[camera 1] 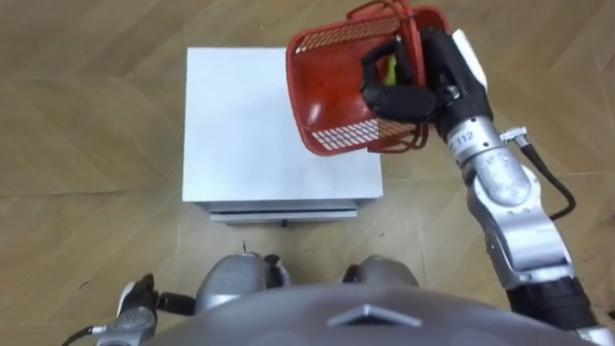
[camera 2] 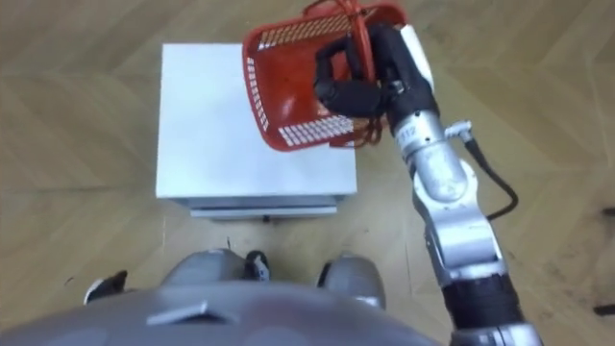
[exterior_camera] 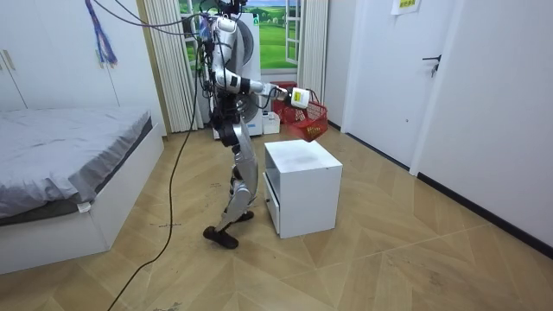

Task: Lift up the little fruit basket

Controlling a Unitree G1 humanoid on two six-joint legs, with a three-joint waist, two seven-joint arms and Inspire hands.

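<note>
Down at the lower left, the left hand hangs by the robot's side, and I cannot tell how its fingers stand. A white cabinet stands below and left of the right hand, whose fingers are clamped on the tipped red fruit basket over the cabinet's far right corner. A yellow-green piece, perhaps fruit, shows beside the fingers.

The white table stands just before the robot's legs. Its top lies open across the left and middle, but over the far right corner hangs the tilted red basket, gripped in the right hand, barring the way there. Wooden floor lies open round the table. The bed stands well apart.
</note>
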